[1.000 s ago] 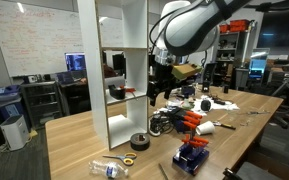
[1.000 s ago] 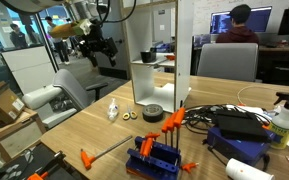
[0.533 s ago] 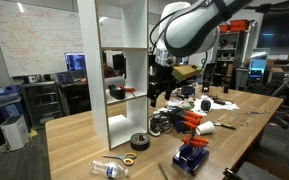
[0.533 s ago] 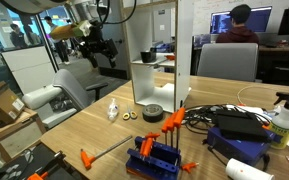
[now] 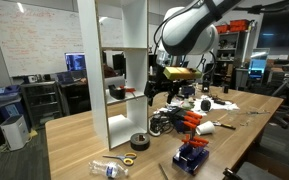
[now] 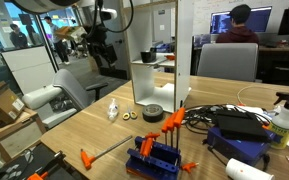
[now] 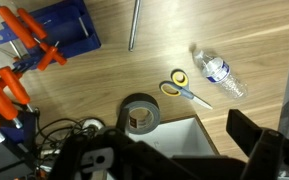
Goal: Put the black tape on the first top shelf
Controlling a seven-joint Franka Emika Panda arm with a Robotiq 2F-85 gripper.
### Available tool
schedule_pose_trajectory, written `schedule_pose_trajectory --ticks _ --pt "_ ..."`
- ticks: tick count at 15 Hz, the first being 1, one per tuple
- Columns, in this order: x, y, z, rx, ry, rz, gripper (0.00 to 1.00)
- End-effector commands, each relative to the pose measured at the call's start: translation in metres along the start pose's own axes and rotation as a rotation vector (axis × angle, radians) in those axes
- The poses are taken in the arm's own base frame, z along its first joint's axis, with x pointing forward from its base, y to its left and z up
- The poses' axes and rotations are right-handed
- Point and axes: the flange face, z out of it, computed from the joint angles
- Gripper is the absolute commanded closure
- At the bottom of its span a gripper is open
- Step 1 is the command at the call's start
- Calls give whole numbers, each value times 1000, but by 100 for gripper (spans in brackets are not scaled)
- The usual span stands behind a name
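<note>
The black tape (image 5: pixel 139 141) lies flat on the wooden table at the foot of the white shelving unit (image 5: pixel 112 70). It also shows in the other exterior view (image 6: pixel 152 112) and in the wrist view (image 7: pixel 139 113). The unit's highest board in view (image 5: pixel 124 49) is bare; the unit's top is cut off. My gripper (image 5: pixel 155 88) hangs in the air beside the unit, well above the tape, open and empty. It shows too in an exterior view (image 6: pixel 103 55) and in the wrist view (image 7: pixel 174 165), where its dark fingers frame a white board (image 7: pixel 174 140).
Yellow-handled scissors (image 7: pixel 184 88) and a plastic bottle (image 7: pixel 222 72) lie near the tape. A blue rack (image 7: pixel 54 30), orange T-handled hex keys (image 7: pixel 9 95) and cables crowd the table on the other side. A person (image 6: pixel 239 35) sits behind the table.
My gripper has turned a little. The tape has not moved.
</note>
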Motion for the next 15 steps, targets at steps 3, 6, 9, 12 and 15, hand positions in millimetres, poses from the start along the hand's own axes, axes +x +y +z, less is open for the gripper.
schedule_pose_trajectory --ticks 3,6,9,12,15 --pt "45 -7 23 97 -70 238 0" --pt "72 -8 34 123 -81 327 0" --pt "98 -2 46 108 -65 396 0" --pt "119 13 73 86 -59 447 0" --pt "135 28 108 58 -62 486 0"
